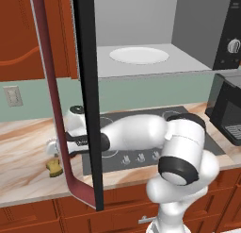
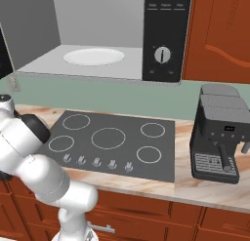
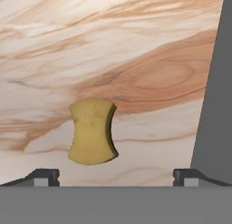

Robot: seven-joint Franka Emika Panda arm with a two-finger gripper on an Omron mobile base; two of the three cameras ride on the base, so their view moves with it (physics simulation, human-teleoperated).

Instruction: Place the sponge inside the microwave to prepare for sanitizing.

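Note:
The sponge (image 3: 92, 131), a mustard-yellow waisted block, lies flat on the marbled counter. In the hand view it sits beyond the two dark fingertips (image 3: 43, 177), left of the middle of the gap. My gripper (image 3: 117, 177) is open and holds nothing. In the left base view the gripper (image 1: 52, 152) hangs just above the sponge (image 1: 55, 167), left of the cooktop. The microwave (image 2: 97, 35) stands open above the counter, showing a grey interior and a white round plate (image 2: 93, 56). Its door (image 1: 87, 100) swings out toward the camera and crosses in front of my forearm.
A black cooktop (image 2: 110, 137) with knobs along its front fills the counter's middle; its edge (image 3: 215, 105) is right of the sponge. A black coffee machine (image 2: 219, 132) stands at the right. A wall outlet (image 1: 13, 96) is behind the counter.

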